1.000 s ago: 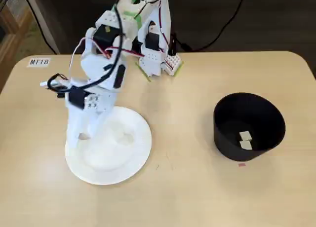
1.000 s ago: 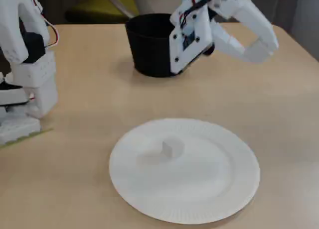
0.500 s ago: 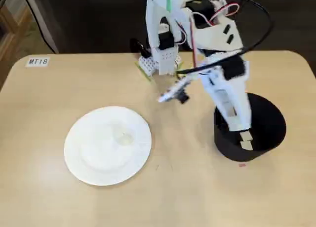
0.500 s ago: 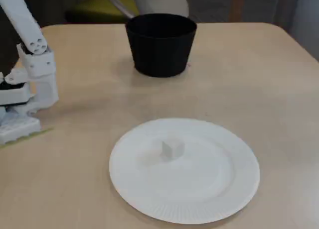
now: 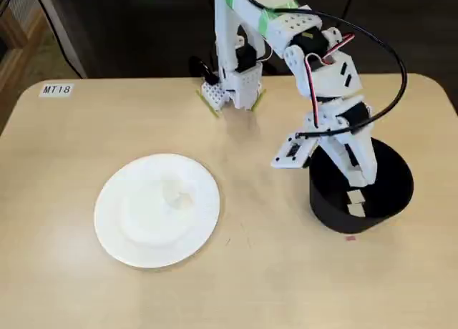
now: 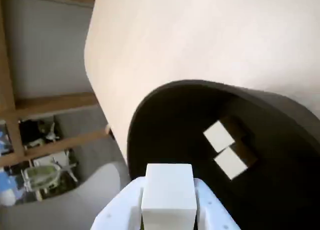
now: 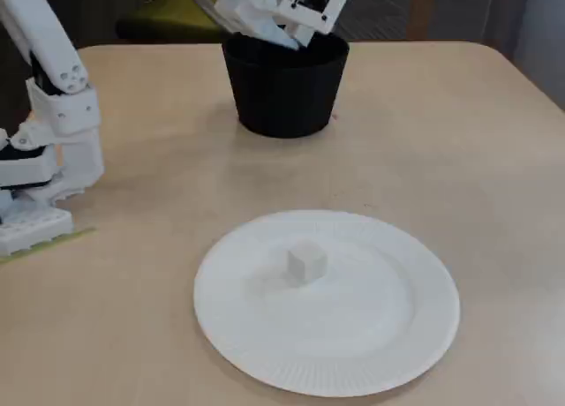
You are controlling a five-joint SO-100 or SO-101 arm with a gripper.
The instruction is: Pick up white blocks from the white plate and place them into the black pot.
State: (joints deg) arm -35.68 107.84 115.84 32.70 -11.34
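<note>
Going left to right in a fixed view: the white plate [image 5: 157,210] sits well off to the left of the fingers [image 5: 363,180], with one white block [image 7: 307,263] left on it. The fingers are over the black pot [image 5: 393,173], tips dipped inside its rim, presumably so the drop can't miss. In the wrist view they're clamped on a white cube [image 6: 168,192], with two blocks [image 6: 225,149] lying on the pot floor just beyond. Compared with half a second ago, the arm has lowered further into the pot's mouth; the plate hasn't budged on the tabletop [image 5: 272,272].
</note>
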